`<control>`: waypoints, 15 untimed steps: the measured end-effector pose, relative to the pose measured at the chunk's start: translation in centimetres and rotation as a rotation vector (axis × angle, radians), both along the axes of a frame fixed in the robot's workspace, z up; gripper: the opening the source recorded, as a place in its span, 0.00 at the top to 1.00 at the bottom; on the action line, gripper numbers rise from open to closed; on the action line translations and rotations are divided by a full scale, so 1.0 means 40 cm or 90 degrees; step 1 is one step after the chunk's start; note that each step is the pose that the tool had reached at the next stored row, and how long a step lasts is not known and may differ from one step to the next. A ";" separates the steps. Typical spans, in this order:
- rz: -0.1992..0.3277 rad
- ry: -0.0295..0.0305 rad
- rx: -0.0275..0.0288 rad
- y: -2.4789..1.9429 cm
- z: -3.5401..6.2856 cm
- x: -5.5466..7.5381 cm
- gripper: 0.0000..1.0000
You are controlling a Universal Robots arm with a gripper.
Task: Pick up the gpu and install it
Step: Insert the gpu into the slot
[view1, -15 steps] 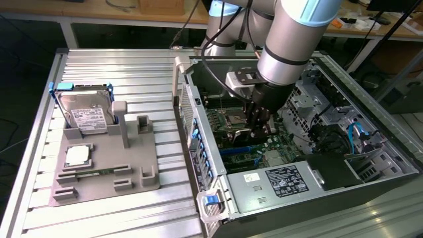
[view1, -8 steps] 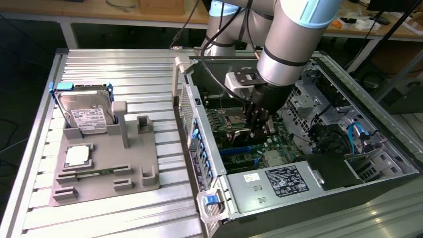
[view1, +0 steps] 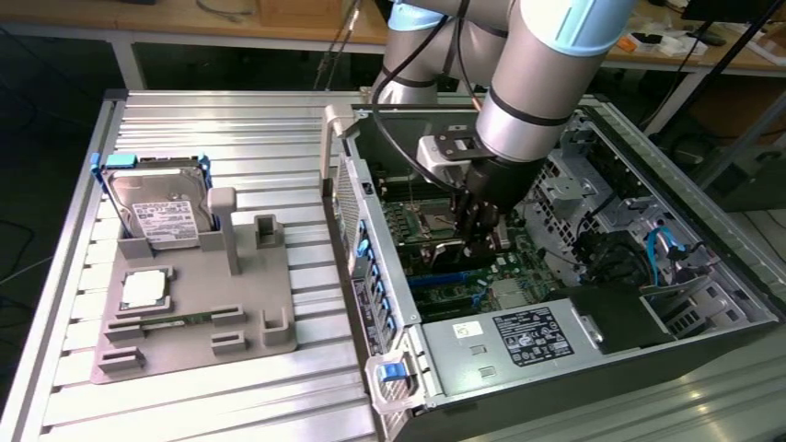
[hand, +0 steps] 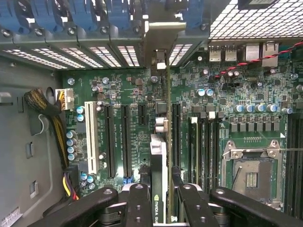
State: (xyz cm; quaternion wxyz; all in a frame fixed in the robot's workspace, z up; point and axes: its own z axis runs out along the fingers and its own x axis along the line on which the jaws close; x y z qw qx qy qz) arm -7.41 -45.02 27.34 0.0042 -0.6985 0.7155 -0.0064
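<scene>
**A:** What is the setting?

**B:** A workshop, with wooden benches (view1: 246, 23) behind a ribbed metal table (view1: 246, 120). An open computer case (view1: 350, 198) lies on the table, toward the exterior view's right.

**A:** Where is the gripper?

**B:** The gripper (view1: 481, 230) hangs from a grey arm and reaches down inside the case, over the motherboard (hand: 118, 85). In the wrist view its black fingers (hand: 138, 203) are clamped on the gpu (hand: 158, 156), one from each side.

**A:** How does the gpu sit?

**B:** It is seen edge-on, standing upright over the board, with long black slots (hand: 110, 142) running alongside it. Its silver bracket (hand: 161, 38) reaches the row of vented covers at the case's rear wall. Whether its lower edge is seated in a slot cannot be told.

**A:** What lies around it?

**B:** A white slot (hand: 91, 137) sits beyond the black ones, next to a bundle of yellow and black cables (hand: 59, 127). On the gpu's other side is a CPU socket (hand: 251, 175) in a metal frame. In the exterior view, a power supply (view1: 528, 336) with a label fills the near end of the case. Well apart, toward the exterior view's left, a grey tray (view1: 252, 322) holds an upright hard drive (view1: 160, 212) and a memory stick (view1: 172, 321) lying flat.
</scene>
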 end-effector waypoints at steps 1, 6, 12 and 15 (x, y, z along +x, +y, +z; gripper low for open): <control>0.000 0.0000 0.0005 0.000 0.000 0.000 0.73; 0.000 0.0000 0.0038 0.000 -0.003 -0.001 0.73; 0.000 0.0000 0.0082 0.000 -0.008 -0.002 0.73; 0.000 0.0000 0.0107 0.000 -0.010 -0.002 0.73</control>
